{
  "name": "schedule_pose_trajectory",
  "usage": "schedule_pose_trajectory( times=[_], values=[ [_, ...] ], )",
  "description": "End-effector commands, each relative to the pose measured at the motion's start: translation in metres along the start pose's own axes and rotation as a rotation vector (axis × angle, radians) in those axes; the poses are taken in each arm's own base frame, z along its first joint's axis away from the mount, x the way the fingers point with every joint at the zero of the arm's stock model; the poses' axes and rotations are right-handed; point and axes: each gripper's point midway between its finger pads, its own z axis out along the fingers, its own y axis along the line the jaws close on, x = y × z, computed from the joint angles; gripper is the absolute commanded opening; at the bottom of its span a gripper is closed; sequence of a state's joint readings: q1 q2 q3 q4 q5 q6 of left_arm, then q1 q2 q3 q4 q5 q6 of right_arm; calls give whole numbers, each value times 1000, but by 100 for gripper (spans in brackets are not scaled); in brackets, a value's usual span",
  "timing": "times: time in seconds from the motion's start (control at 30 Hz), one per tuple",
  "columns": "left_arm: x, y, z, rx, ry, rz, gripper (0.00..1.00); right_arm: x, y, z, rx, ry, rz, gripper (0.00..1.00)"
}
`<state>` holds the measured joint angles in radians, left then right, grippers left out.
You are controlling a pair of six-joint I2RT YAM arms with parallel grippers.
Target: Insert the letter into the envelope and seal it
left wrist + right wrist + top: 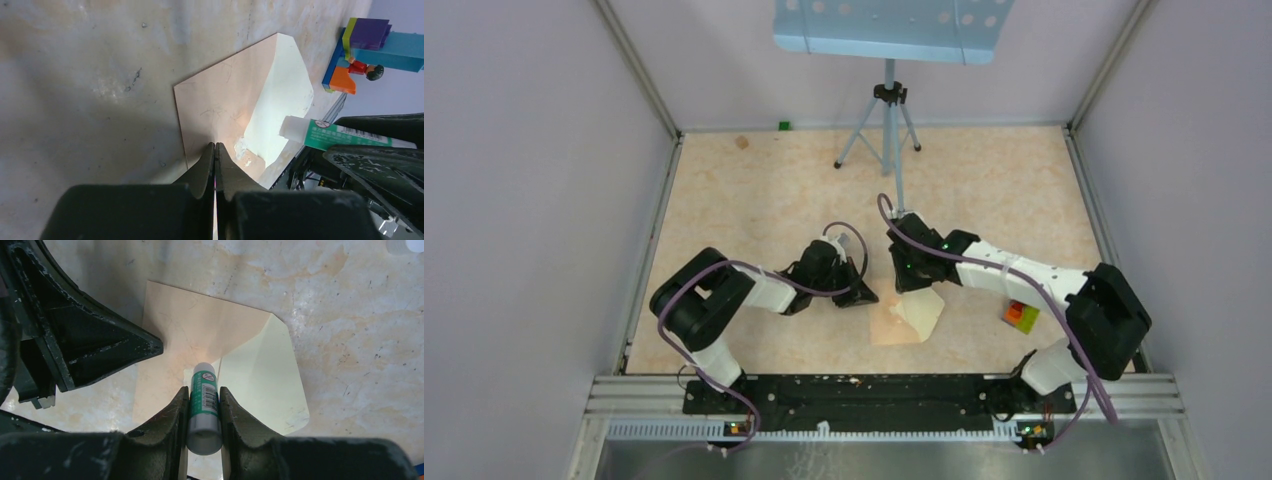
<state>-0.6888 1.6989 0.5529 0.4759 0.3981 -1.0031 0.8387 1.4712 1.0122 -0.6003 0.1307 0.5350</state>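
The tan envelope (892, 326) lies flat on the table between the arms, also in the left wrist view (220, 105) and the right wrist view (185, 335). A pale cream panel with clipped corners (265, 370) folds out from its edge like an open flap (280, 100). I see no separate letter sheet. My left gripper (215, 149) is shut, with its tips at the envelope's left edge. My right gripper (204, 389) is shut on a green-and-white glue stick (204, 395), whose tip points at the crease between envelope and flap. The left fingers (100, 347) sit close beside it.
A colourful toy block figure (1021, 316) sits to the right of the envelope, beside the right arm (370, 50). A tripod (886, 130) carrying a blue perforated tray (889, 25) stands at the back. A small green object (783, 125) lies by the back wall. Walls close in both sides.
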Motion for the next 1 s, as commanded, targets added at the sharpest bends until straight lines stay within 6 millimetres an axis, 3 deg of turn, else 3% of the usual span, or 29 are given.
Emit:
schedule_pose_trajectory(
  times=[0.0,0.27,0.97],
  values=[
    [-2,14,7,-70,-15,-9,0,-6,3,8,10,-29,4,0],
    [2,30,5,-142,-22,-42,0,0,-6,22,63,-12,-13,0],
    [3,31,4,-154,-28,-47,0,3,-15,33,112,-15,-31,0]
  ],
)
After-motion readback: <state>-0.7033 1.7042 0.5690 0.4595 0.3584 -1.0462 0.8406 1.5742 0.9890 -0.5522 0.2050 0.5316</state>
